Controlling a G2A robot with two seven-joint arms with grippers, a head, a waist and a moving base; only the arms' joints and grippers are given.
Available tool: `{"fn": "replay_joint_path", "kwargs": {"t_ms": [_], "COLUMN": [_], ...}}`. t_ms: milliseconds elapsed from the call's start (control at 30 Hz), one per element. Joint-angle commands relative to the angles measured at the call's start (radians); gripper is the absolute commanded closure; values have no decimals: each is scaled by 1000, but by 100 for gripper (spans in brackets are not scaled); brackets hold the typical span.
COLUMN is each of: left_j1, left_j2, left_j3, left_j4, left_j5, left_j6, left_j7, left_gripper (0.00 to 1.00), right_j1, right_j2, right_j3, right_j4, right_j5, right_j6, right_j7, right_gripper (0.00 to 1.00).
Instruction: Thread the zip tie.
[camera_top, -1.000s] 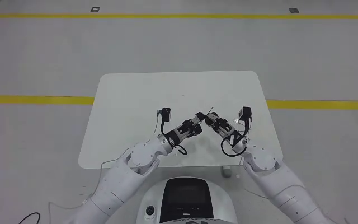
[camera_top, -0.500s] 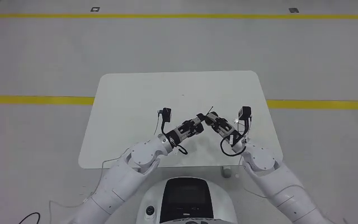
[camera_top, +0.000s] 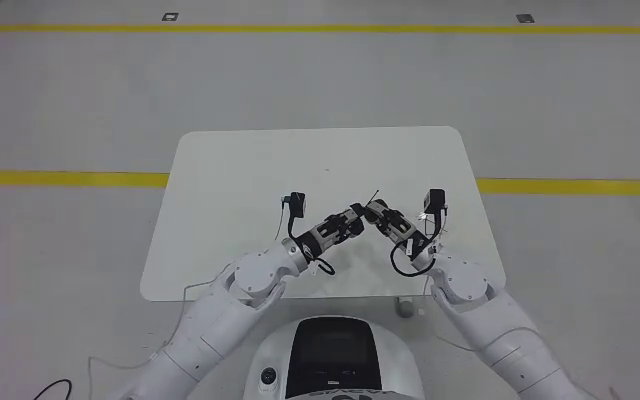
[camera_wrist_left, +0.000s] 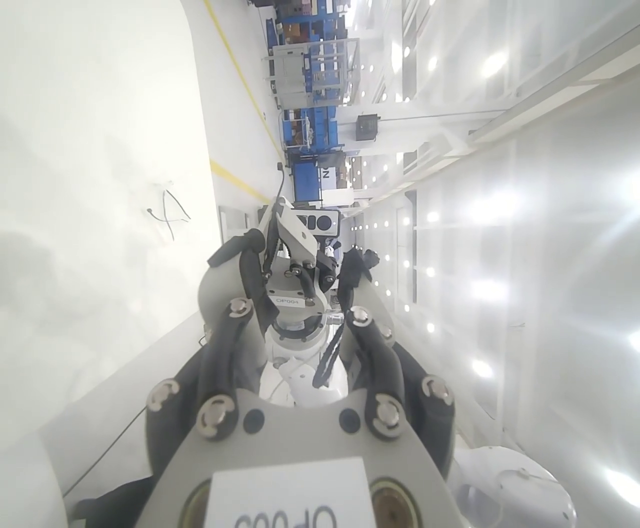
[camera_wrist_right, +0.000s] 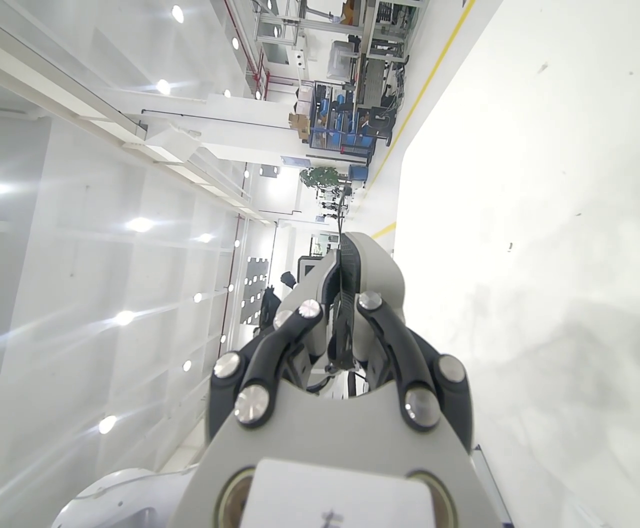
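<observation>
Top view: left claw (camera_top: 352, 214) & right claw (camera_top: 379, 210) sit nearly tip to tip above the table (camera_top: 230, 200). The zip tie (camera_top: 375, 198) pokes up btw them, held off the surface, prob. so its end is free.
Left wrist view: left claw spread, nothing in it, facing the other, prob. ready to take the end.
Right wrist view: right claw clenched on the zip tie, tail sticking out past the tips.
</observation>
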Motion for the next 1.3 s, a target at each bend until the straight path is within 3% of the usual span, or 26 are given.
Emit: {"fn": "replay_joint_path", "kwargs": {"t_ms": [0, 167, 733, 1000, 1267], "left_j1": [-1, -2, -7, -1, 1], "left_j2": [-1, -2, -5, -4, -5], "left_j3": [2, 4, 4, -1, -1], "left_j4": [0, 5, 16, 12, 10], "left_j5": [5, 9, 6, 8, 10], "left_j6": [2, 3, 9, 3, 5], "left_j7": [5, 9, 11, 17, 15], "left_gripper": [76, 92, 91, 75, 76], "right_j1": [0, 0, -9, -19, -24], "right_j2": [-2, -7, -21, -27, -32], "right_j3": [2, 7, 30, 46, 56], "right_j4": [1, 3, 3, 3, 3], "right_j5": [-2, -5, -18, -19, -24], "right_j6": [2, 6, -12, -21, -18], "right_j7": [3, 10, 45, 45, 54], "right_gripper": [100, 100, 100, 100, 100]}}
